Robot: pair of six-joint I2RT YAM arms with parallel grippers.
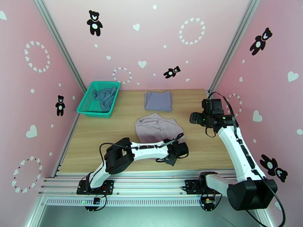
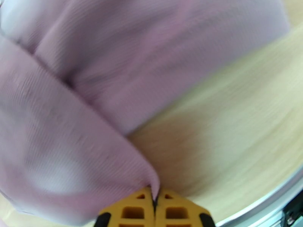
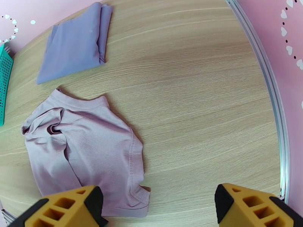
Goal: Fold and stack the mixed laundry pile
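Top external view: the pale mauve-grey garment (image 1: 156, 127) lay crumpled mid-surface, its long axis running roughly left to right. The folded grey-lavender garment (image 1: 158, 100) sat just behind it, and the grey-blue top (image 1: 103, 97) was in the green basket (image 1: 84, 106) at the far left. The left arm reached across to the garment's near right corner, with the left end effector (image 1: 173, 157) low at that hem, so the bulk of the cloth lay behind it and to its left. The right end effector (image 1: 194, 118) hung raised just off the garment's right edge. Left wrist view (blurred): the yellow fingers (image 2: 130, 212) were clenched together with a point of mauve cloth pinched in the seam between them. The garment (image 2: 94, 91) fanned up and away from the grip, over the pale wood of the surface (image 2: 235, 125). Right wrist view: the right end effector (image 3: 159, 201) stood wide apart and empty. The mauve garment (image 3: 87, 148) lay below and to its left, its ribbed hem corner near the left fingertip. Bare surface (image 3: 204, 91) lay under the gap. Judgement: the left arm already held the near corner. The next move depends on carrying that corner back and leftward across the long axis. The right arm was nearest the free right edge.
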